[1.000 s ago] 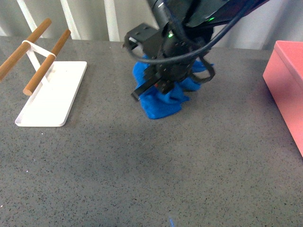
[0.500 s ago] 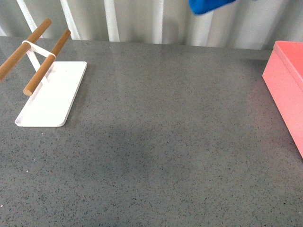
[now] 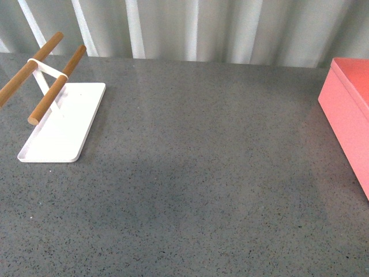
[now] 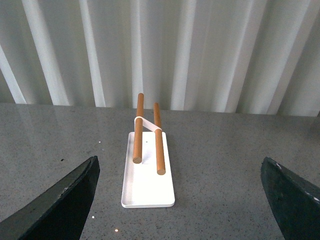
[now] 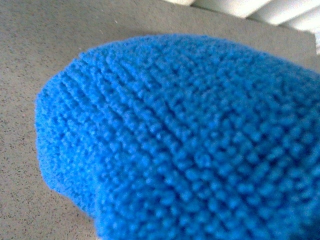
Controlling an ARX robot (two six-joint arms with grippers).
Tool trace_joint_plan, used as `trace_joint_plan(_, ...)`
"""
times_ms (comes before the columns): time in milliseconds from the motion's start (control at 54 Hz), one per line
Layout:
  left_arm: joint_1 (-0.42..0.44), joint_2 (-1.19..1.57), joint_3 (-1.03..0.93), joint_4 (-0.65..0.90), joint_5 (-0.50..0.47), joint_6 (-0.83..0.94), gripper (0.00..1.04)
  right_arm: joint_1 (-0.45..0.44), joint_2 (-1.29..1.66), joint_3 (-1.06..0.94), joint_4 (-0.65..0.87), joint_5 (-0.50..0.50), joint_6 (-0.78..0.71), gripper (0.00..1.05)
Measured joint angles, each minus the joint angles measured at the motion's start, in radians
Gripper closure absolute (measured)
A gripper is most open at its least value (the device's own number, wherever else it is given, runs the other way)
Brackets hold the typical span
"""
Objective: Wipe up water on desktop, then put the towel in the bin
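The bright blue fluffy towel (image 5: 190, 140) fills the right wrist view, held above the speckled grey desktop (image 5: 30, 60); my right gripper is shut on it, and its fingers are hidden behind the cloth. Neither arm nor the towel shows in the front view, which shows the white tray with its wooden rods, the desktop (image 3: 196, 173) and the salmon-pink bin (image 3: 349, 115) at its right edge. My left gripper (image 4: 185, 200) is open, its two dark fingers (image 4: 60, 205) wide apart above the desktop (image 4: 220, 165), empty.
A flat white tray (image 3: 57, 135) with two wooden rods (image 3: 55, 83) stands at the desktop's left; it also lies ahead of my left gripper as the white tray (image 4: 147, 187). A white corrugated wall (image 3: 196, 29) runs along the desktop's far edge.
My right arm lifted the towel off the desktop's middle and rose out of the top of the front view. The front view also shifted slightly.
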Motion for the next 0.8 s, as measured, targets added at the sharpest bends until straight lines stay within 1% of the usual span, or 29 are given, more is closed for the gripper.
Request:
trace_joint_plan(56, 0.000, 0.000, 0.000, 0.000, 0.000, 0.000, 0.07, -0.008, 0.011, 0.037, -0.056, -0.004, 0.048, 0.99)
trace_joint_plan(111, 0.000, 0.000, 0.000, 0.000, 0.000, 0.000, 0.07, -0.009, 0.011, 0.055, -0.078, -0.010, 0.081, 0.99)
trace_joint_plan(241, 0.000, 0.000, 0.000, 0.000, 0.000, 0.000, 0.07, -0.002, 0.011, 0.056, -0.081, -0.011, 0.115, 0.99)
trace_joint_plan(389, 0.000, 0.000, 0.000, 0.000, 0.000, 0.000, 0.07, 0.010, 0.011, 0.013, -0.048, -0.033, 0.120, 0.99)
trace_joint_plan(556, 0.000, 0.000, 0.000, 0.000, 0.000, 0.000, 0.07, 0.010, 0.010, -0.054, 0.002, -0.027, 0.114, 0.99)
trace_joint_plan(796, 0.000, 0.000, 0.000, 0.000, 0.000, 0.000, 0.07, -0.039, 0.009, -0.135, 0.100, -0.035, 0.068, 0.99)
